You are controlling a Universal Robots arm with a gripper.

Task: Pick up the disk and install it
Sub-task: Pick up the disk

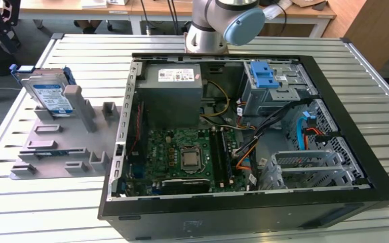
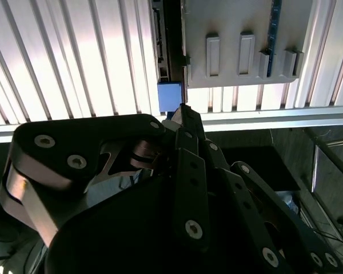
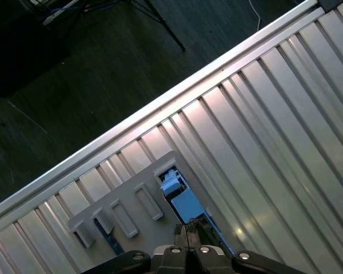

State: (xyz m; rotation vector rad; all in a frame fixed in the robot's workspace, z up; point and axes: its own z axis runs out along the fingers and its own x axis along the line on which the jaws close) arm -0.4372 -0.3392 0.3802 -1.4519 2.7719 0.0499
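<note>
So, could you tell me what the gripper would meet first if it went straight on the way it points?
Most likely the disk, standing on edge in the grey holder. In the first wrist view its blue-framed edge lies just ahead of the gripper. The gap between them is hard to judge.

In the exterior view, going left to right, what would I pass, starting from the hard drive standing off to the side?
Silver rectangular hard disk with a white-and-blue label, upright in the grey plastic holder → large grey metal power-supply box with a white sticker → light-blue ribbed plastic latch piece.
</note>
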